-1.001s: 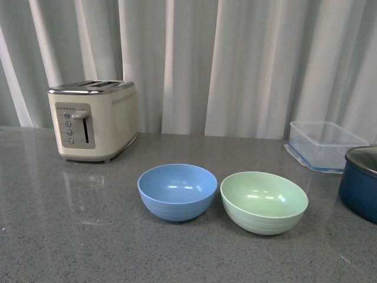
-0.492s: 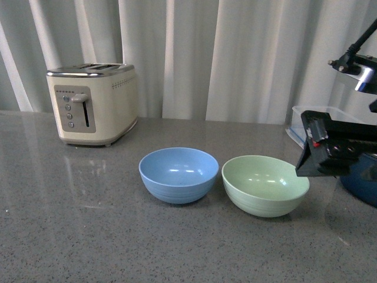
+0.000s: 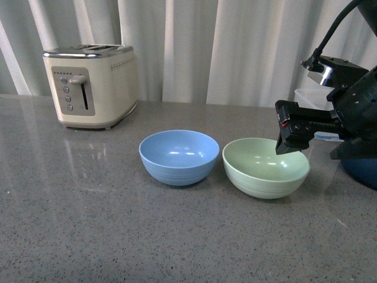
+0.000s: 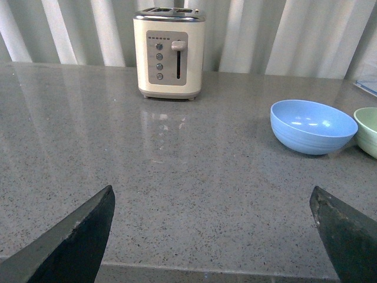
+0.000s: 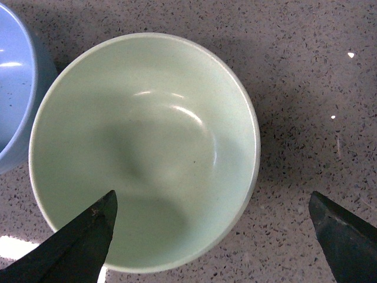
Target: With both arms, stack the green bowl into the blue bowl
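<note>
The green bowl [image 3: 265, 168] sits upright on the grey counter, right of the blue bowl [image 3: 178, 156]; the two stand close side by side. My right gripper [image 3: 290, 141] is open and empty, hovering over the green bowl's right rim. In the right wrist view the green bowl [image 5: 147, 147] lies below the right gripper [image 5: 212, 197], one finger [image 5: 82, 242] over the bowl and the other over the counter, with the blue bowl [image 5: 15, 88] at the edge. My left gripper [image 4: 211, 194] is open and empty, low over the counter's front edge, well apart from the blue bowl [image 4: 312, 125] and the green bowl [image 4: 368, 130].
A cream toaster [image 3: 88, 85] stands at the back left and also shows in the left wrist view [image 4: 169, 53]. A clear plastic container [image 3: 303, 97] and a dark navy pot [image 3: 362, 171] sit at the far right, partly behind the right arm. Curtains hang behind.
The right arm has come in from the right and moved left and up over the green bowl's right rim. The bowls and toaster sit higher in the front view.
</note>
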{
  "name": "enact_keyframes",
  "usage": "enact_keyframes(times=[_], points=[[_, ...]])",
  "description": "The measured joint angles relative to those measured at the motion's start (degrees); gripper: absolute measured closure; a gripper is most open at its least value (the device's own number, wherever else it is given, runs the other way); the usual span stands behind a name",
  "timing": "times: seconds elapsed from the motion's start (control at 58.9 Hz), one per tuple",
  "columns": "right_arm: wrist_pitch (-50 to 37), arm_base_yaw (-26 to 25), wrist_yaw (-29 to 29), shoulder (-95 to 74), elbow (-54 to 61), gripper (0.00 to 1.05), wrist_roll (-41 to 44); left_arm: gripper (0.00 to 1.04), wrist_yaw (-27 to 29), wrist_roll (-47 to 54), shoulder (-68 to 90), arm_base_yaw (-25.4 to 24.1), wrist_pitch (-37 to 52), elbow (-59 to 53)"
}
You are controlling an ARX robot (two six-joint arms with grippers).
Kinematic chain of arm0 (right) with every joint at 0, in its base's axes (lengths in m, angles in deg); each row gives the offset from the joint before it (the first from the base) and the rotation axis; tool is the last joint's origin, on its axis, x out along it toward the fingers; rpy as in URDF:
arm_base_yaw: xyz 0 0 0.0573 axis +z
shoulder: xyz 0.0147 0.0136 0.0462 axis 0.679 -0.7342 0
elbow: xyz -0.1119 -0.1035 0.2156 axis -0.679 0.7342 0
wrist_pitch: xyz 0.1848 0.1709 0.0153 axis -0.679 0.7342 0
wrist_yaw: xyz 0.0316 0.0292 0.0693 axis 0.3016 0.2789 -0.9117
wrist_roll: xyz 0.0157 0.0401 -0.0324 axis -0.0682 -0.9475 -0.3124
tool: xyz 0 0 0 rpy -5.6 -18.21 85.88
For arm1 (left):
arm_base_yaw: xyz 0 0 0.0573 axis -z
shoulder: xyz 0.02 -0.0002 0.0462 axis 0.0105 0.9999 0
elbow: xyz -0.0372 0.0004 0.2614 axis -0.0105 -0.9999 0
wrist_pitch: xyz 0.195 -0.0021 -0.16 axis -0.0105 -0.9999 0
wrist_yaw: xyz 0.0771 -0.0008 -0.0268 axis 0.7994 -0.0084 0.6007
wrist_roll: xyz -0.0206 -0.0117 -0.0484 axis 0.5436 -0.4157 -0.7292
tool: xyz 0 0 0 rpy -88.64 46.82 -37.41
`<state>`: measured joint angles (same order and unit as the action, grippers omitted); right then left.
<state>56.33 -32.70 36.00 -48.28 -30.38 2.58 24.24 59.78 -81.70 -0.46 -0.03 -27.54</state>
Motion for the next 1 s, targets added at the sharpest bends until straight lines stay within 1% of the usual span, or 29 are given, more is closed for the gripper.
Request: enact_keyframes(times=[0.645,0.696,0.916,0.95,0.967,1.001], points=[[-3.34,-2.1,-2.45,-8.83,-4.07,0.1,2.23,0.07,0.0,0.0,0.0,0.0,0.0,0.0],[-3.91,-2.1,-2.49,-9.01,-4.07,0.14,2.25,0.07,-0.02,0.0,0.0,0.0,0.0,0.0],[-5.66,-2.1,-2.56,-9.11,-4.04,0.46,2.32,0.07,0.0,0.0,0.0,0.0,0.0,0.0],[-5.9,-2.1,-2.56,-9.11,-4.04,0.5,2.32,0.07,0.0,0.0,0.0,0.0,0.0,0.0],[-6.12,-2.1,-2.51,-9.11,-4.04,0.53,2.32,0.07,0.0,0.0,0.0,0.0,0.0,0.0],[-6.23,-2.1,-2.51,-9.11,-4.04,0.57,2.34,0.07,0.0,0.0,0.0,0.0,0.0,0.0]])
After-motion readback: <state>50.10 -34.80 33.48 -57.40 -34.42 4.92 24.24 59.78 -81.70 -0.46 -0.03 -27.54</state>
